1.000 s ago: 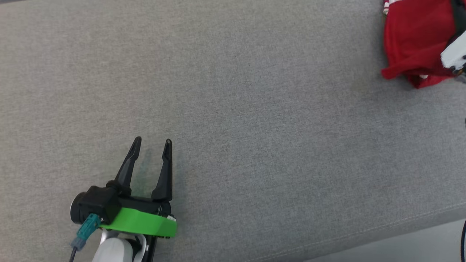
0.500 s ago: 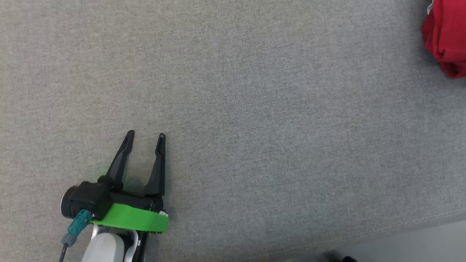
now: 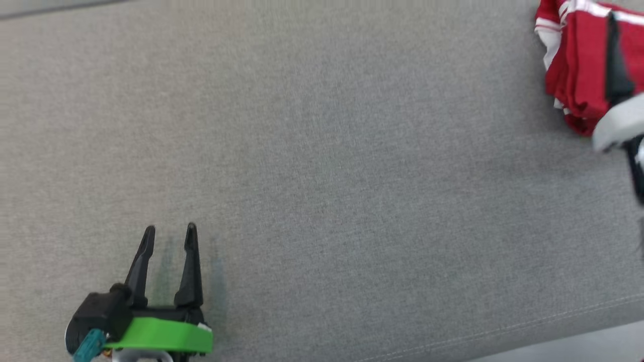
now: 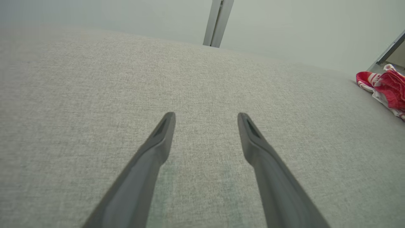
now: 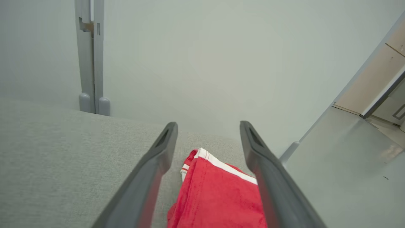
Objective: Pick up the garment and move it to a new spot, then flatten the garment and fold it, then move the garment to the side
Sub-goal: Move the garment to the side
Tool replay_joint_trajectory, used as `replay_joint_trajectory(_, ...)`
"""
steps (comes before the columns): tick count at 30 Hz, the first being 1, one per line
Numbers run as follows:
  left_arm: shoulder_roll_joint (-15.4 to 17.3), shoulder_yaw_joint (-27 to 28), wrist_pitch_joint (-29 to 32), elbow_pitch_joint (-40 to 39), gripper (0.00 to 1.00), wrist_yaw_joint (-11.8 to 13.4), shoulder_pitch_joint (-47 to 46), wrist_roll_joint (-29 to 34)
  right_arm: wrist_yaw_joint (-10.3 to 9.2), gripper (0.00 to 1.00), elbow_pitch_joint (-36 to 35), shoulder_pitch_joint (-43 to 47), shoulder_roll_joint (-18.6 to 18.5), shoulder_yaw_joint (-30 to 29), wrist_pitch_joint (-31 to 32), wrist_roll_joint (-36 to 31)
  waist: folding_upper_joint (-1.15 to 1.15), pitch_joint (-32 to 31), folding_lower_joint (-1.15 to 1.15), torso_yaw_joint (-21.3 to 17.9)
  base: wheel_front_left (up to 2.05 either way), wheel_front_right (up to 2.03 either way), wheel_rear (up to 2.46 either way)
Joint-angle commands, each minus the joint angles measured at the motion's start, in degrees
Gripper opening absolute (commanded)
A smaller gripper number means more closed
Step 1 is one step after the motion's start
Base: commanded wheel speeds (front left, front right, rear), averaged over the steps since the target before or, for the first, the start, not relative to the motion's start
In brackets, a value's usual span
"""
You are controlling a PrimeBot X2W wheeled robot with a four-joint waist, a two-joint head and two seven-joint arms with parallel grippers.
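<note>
From the head view, a wide grey fabric surface spreads across everything. The left gripper sits low at about 7 o'clock, fingers pointing toward 12, spread apart with bare fabric between them and nothing held. The red garment, trimmed with white stripes, lies bunched at about 2 o'clock, near the surface's far right edge. One dark finger crosses over it, with a blurred pale wrist part just below.

Along the left wrist view, the left gripper has its jaws released, both tips hovering close above the grey weave. The garment is a small red-and-white heap off at 2 o'clock, well apart from these fingers. A grey upright post stands at 12 o'clock against a pale wall.

Along the right wrist view, the right gripper is spread wide and clamps nothing. The garment lies between and under its fingers at 6 o'clock, white band uppermost; whether the right-hand finger touches the cloth I cannot tell. Pale floor shows at 3 o'clock.
</note>
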Motion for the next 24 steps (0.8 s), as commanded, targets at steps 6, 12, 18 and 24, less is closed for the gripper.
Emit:
replay_joint_trajectory(6, -0.41, 4.11, 0.04, 0.94, 1.00, -0.06, 4.90, 0.56, -0.10, 1.00, -3.50, 14.37, 5.47, 1.06, -8.36, -0.51, 0.00, -11.68, 0.00, 4.10, 0.00, 0.00, 0.00)
replay_joint_trajectory(12, -0.42, 5.75, 0.04, 1.09, 1.00, 2.29, 8.15, 0.72, -0.10, 1.00, -5.37, 24.77, 9.26, 2.98, -10.76, -3.34, 0.00, -15.52, 0.00, 7.08, 0.00, 0.00, 0.00)
replay_joint_trajectory(18, -0.43, 6.32, 0.04, 1.98, 1.00, 3.30, 9.04, 1.53, -0.10, 1.00, -8.98, 32.72, 14.58, 1.17, -10.68, -3.11, 0.00, -17.32, 0.00, 9.97, 0.00, 0.00, 0.00)
replay_joint_trajectory(24, -0.43, 5.77, 0.04, 1.52, 1.00, 3.66, 9.48, 1.07, -0.10, 1.00, -9.57, 37.45, 17.60, 0.00, -10.70, -4.25, 0.00, -18.08, 0.00, 10.97, 0.00, 0.00, 0.00)
